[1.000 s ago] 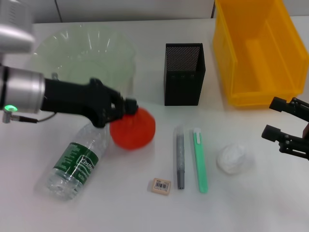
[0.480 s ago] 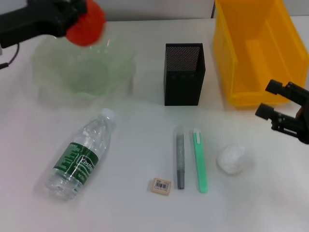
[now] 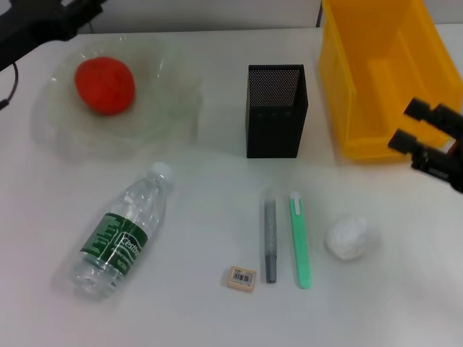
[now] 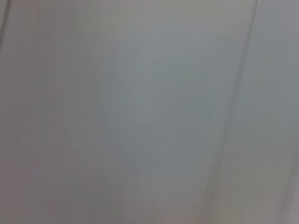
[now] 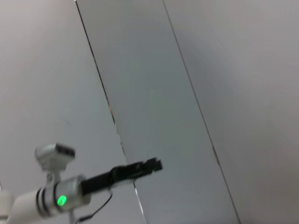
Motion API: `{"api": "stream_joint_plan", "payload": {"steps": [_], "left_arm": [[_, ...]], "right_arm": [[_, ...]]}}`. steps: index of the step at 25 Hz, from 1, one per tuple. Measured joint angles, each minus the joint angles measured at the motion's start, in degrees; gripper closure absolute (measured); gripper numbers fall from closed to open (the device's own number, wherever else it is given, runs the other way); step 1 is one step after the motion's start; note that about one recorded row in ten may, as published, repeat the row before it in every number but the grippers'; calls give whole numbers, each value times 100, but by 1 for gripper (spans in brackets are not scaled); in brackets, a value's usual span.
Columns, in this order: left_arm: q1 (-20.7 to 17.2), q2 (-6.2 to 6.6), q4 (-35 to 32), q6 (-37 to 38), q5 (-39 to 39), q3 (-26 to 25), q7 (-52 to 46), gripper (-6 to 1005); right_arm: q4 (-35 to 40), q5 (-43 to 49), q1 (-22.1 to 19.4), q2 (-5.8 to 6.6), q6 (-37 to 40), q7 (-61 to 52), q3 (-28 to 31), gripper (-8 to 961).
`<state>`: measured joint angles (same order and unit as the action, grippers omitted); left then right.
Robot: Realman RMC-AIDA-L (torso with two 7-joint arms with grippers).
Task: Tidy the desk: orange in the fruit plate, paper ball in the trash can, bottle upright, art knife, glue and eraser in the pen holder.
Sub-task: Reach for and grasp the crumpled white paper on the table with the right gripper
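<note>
The head view shows the orange [image 3: 105,85] lying in the glass plate [image 3: 170,108] at the table's far left. The left gripper [image 3: 85,7] is above the plate's far rim at the top edge of that view, holding nothing; whether its fingers are apart I cannot tell. The right gripper [image 3: 419,130] hovers at the right edge beside the yellow bin [image 3: 383,72], its fingers spread and empty.

The bottle [image 3: 121,231] lies on its side near the front left. Glue [image 3: 270,242] and knife [image 3: 300,240] lie side by side, close but apart, in front of the holder [image 3: 275,110]; the eraser [image 3: 241,278] sits just left of the glue's near end, and the paper ball [image 3: 348,238] lies to the knife's right.

The left wrist view gives only a blank grey surface. The right wrist view, aimed at wall panels, catches the left arm [image 5: 93,184] from afar (green light lit).
</note>
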<state>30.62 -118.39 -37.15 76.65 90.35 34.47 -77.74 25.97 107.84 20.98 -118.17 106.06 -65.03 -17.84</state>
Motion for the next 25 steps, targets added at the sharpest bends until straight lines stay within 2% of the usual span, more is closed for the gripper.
{"api": "stream_joint_plan", "payload": {"steps": [2, 3, 4, 6, 7, 8, 9, 12, 13, 14, 17, 18, 19, 22, 25], "left_arm": [[-117, 41, -6, 692, 0, 39, -173, 567], [-160, 84, -25, 1059, 81, 108, -162, 537], [-209, 154, -42, 1548, 220, 249, -89, 496], [-264, 299, -58, 2276, 502, 586, 159, 414], [-276, 359, -64, 2561, 651, 751, 280, 373], [-303, 434, -110, 2949, 1031, 982, 417, 332], [-303, 434, -110, 2949, 1031, 982, 417, 296], [-337, 423, -207, 3099, 1611, 1030, 432, 189], [-350, 401, -223, 3098, 1865, 1008, 427, 153], [-350, 401, -223, 3098, 1865, 1008, 427, 153], [-411, 375, -223, 3054, 1976, 972, 421, 154], [-444, 372, -219, 3012, 1978, 971, 422, 154], [-444, 372, -219, 3012, 1978, 971, 422, 154], [-475, 352, -217, 2901, 1978, 967, 423, 155], [-475, 339, -170, 2809, 1982, 980, 424, 155]], "right_arm": [[156, -133, 51, 25, 92, -276, 5, 139], [577, -301, 135, 81, 168, -901, -13, 139], [577, -301, 135, 81, 168, -901, -13, 139], [1141, -376, 264, 151, 225, -1693, -93, 139], [1507, -360, 350, 200, 263, -2127, -191, 139], [2312, -123, 508, 285, 341, -2995, -566, 139], [2312, -123, 508, 285, 341, -2995, -566, 139], [3931, 752, 723, 341, 388, -4379, -1521, 140], [5016, 1562, 847, 315, 406, -5156, -2253, 140], [5016, 1562, 847, 315, 406, -5156, -2253, 140], [6231, 2785, 1009, 185, 497, -6025, -3487, 140], [6561, 3503, 1130, 27, 523, -6294, -4279, 140], [6561, 3503, 1130, 27, 523, -6294, -4279, 140], [6510, 4158, 1249, -129, 370, -6505, -5185, 140], [6024, 4247, 1314, -130, -169, -6924, -6114, 139]]}}
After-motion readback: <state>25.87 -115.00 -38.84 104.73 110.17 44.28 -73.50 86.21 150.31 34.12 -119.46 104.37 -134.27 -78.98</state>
